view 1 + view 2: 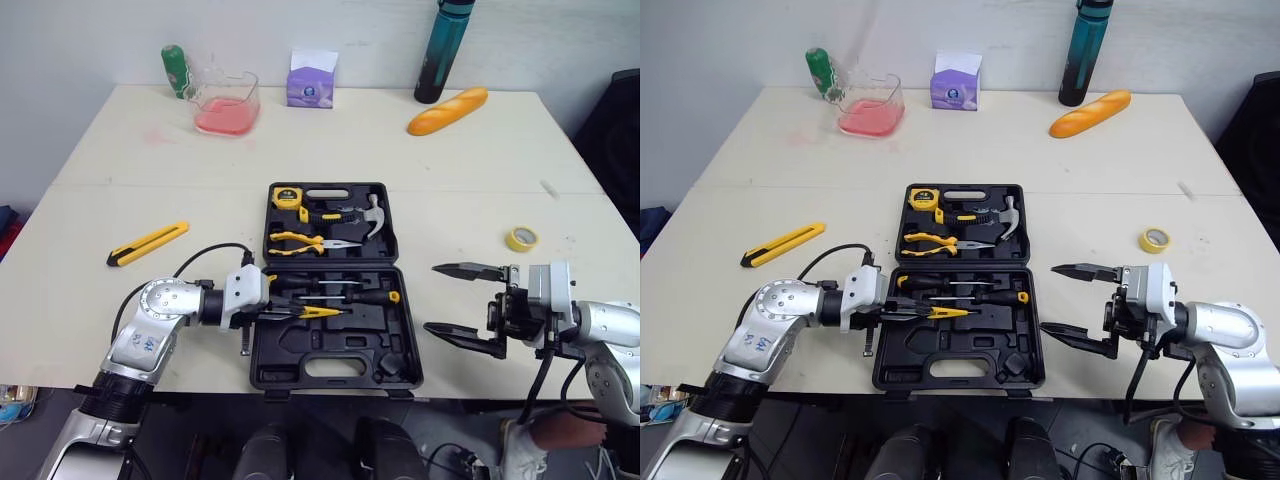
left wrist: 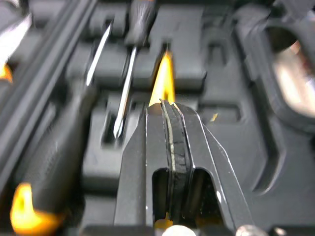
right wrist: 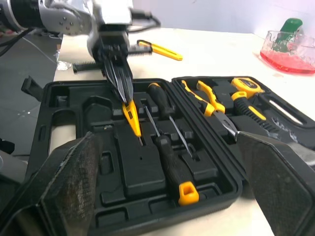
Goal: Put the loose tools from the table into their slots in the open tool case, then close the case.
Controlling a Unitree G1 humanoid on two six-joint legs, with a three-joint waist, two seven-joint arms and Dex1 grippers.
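One yellow tool (image 1: 320,312) is pinched tight in the left gripper (image 1: 285,311), low over the near half of the open case (image 1: 400,360), right gripper (image 1: 432,298) spread wide alongside; next job, press it into its slot.

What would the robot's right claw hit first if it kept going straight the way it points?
Most likely the tool case: the right gripper, open, points at its side wall, by the yellow-capped screwdriver. Its height above the table is hard to judge, so it might pass over the rim.
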